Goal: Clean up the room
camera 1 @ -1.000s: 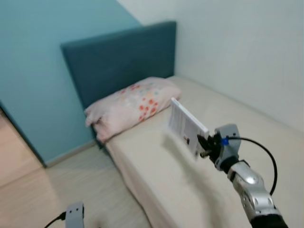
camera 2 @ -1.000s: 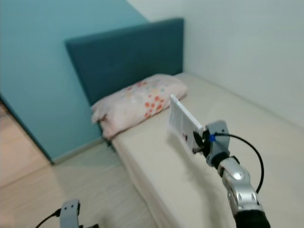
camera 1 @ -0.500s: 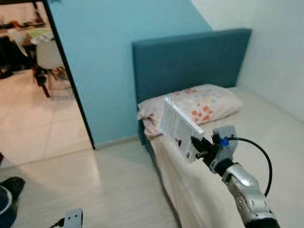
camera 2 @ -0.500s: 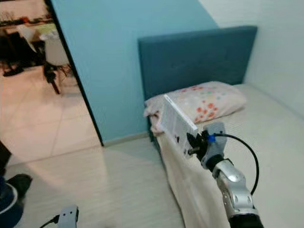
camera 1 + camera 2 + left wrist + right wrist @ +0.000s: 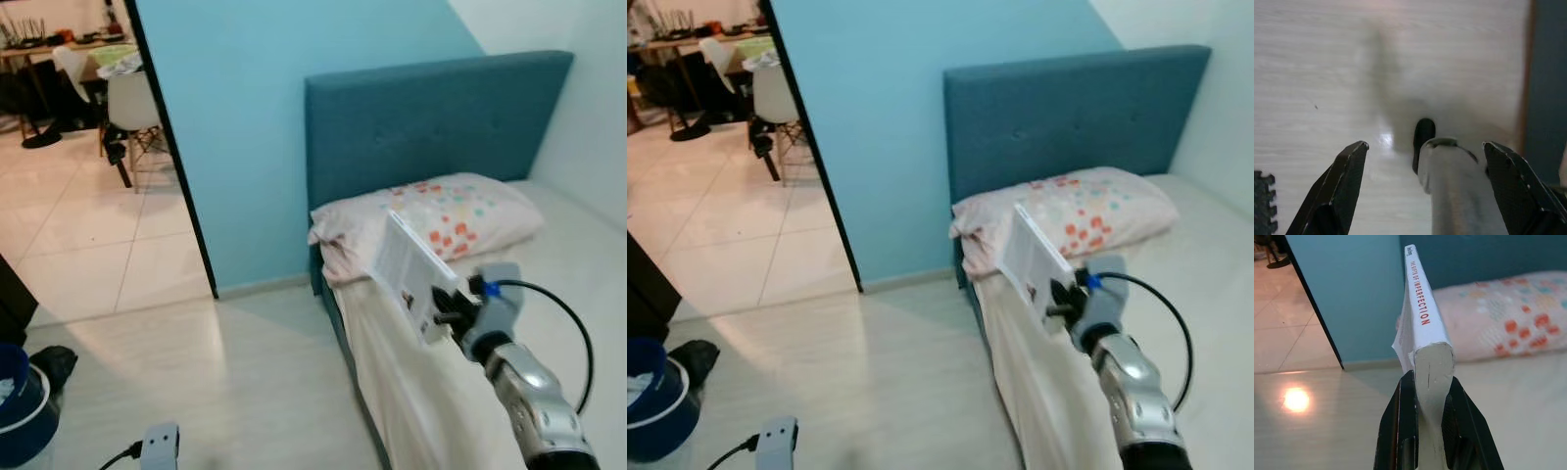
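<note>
Change since earlier frames: my head view swung toward my left, so the doorway (image 5: 171,166) and the tiled room beyond came into sight; the book stayed clamped in my right tool throughout, so I read this as my own turning, not the things moving.
Right tool: my right tool (image 5: 1422,418) was closed on the lower end of a white book (image 5: 411,269), both fingers (image 5: 1400,431) pressed against its covers; spine up, red title lettering legible along it.
Book position: held in the air, tilted, over the near edge of the bed (image 5: 549,323), in front of the flowered pillow (image 5: 441,215) and apart from both.
Left tool: my left tool (image 5: 1425,161) hung low over the pale wood floor (image 5: 216,392), fingers (image 5: 1339,181) spread wide, nothing between them.
Surroundings: teal headboard (image 5: 431,117) behind the pillow; white chair (image 5: 132,103) in the far room; a blue bucket-like thing (image 5: 20,411) and a dark item at the floor's left edge, too cut off to identify.
Progress: book picked up and in carry; not yet put away.
Remaining (judgement): find a proper place for the book and set it down; no shelf for it was in sight, but a table was, in the far room. Whether other clutter remained, I could not tell.
</note>
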